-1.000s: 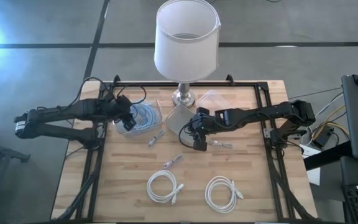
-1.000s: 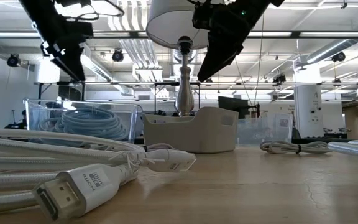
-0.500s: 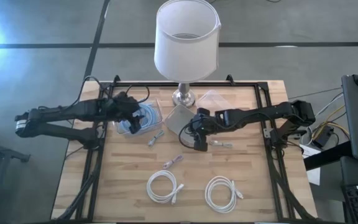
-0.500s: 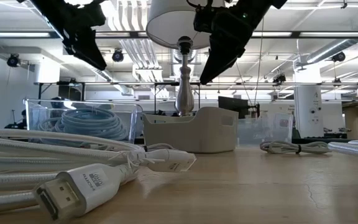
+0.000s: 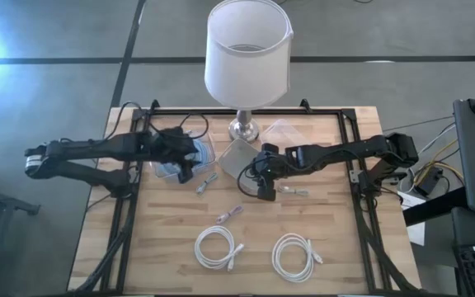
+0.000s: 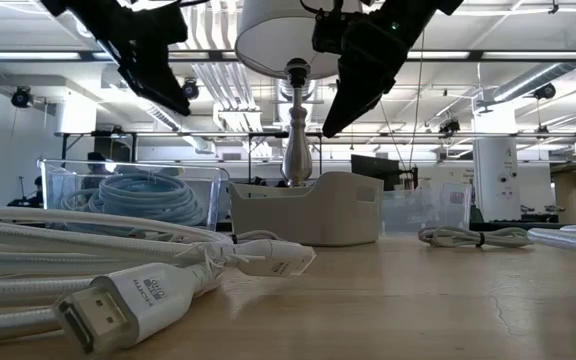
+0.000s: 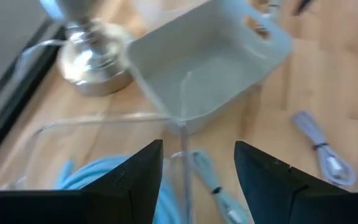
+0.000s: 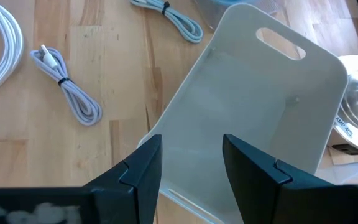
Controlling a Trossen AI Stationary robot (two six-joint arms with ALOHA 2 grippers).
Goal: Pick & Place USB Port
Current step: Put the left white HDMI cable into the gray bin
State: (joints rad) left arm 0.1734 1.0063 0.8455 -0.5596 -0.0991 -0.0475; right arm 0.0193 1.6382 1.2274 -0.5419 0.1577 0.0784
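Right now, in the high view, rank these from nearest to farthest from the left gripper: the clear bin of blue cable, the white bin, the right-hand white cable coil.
1. clear bin of blue cable: directly under the left gripper, at the table's back left.
2. white bin: toward the table's middle, beside the lamp base.
3. right-hand white cable coil: front right, far across the table.

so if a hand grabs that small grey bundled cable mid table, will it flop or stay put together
The small grey cable is probably light and soft. A tie binds its loops, so it should lift as one bundle, though the loose plug end may dangle.
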